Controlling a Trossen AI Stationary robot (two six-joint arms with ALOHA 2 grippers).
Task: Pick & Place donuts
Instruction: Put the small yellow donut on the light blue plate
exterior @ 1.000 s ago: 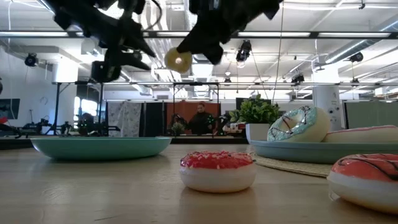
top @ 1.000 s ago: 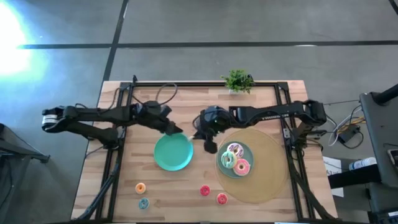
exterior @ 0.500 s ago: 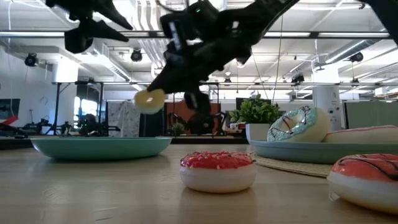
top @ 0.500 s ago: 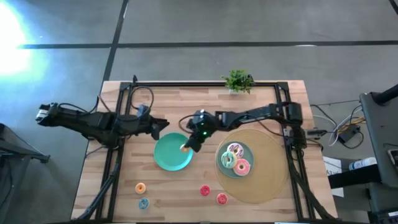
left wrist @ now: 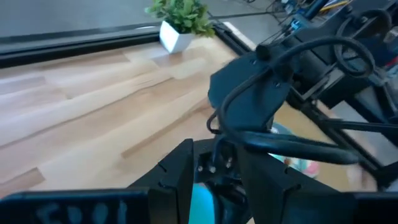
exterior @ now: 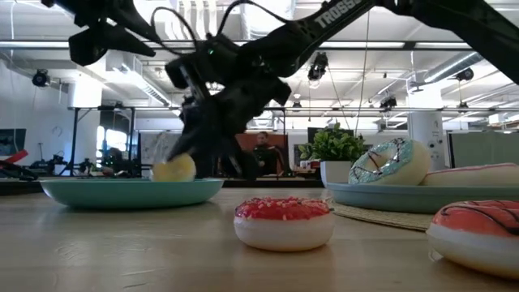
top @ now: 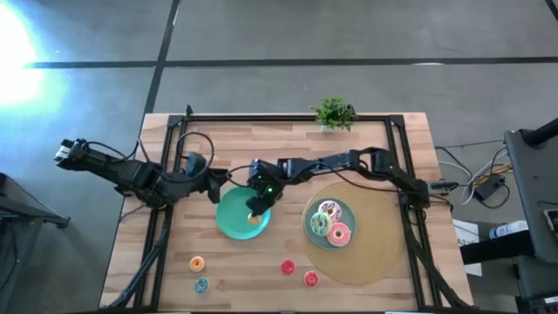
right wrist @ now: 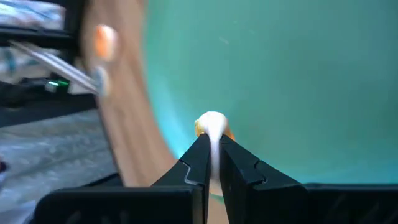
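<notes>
Over the left teal plate (top: 232,218) the right gripper (top: 255,206) is reaching from the right arm's base at about three o'clock, its fingers (right wrist: 200,163) pinching narrowly on a pale yellow donut (right wrist: 211,123) – the ring is sitting low over the plate's surface a little right of its centre, though whether it is touching the plate cannot be told. Seen level across the table, that donut (exterior: 173,169) is showing just above the plate's rim (exterior: 130,191).

The left gripper (top: 218,185) is waiting at the plate's eleven o'clock edge; its fingers are partly open.

Three donuts – a white-purple one (top: 328,209), a green-yellow one (top: 317,225) and a pink one (top: 338,234) – are lying together on the second teal plate (top: 347,212), which is resting on a round tan mat (top: 381,235) at the table's four o'clock side.

Toward six o'clock on the wooden table (top: 288,144), an orange donut (top: 196,262) and a teal donut (top: 201,284) are lying near each other, while two red donuts (top: 287,268) (top: 310,278) are lying farther right. A small potted plant (top: 333,113) is standing at twelve o'clock
</notes>
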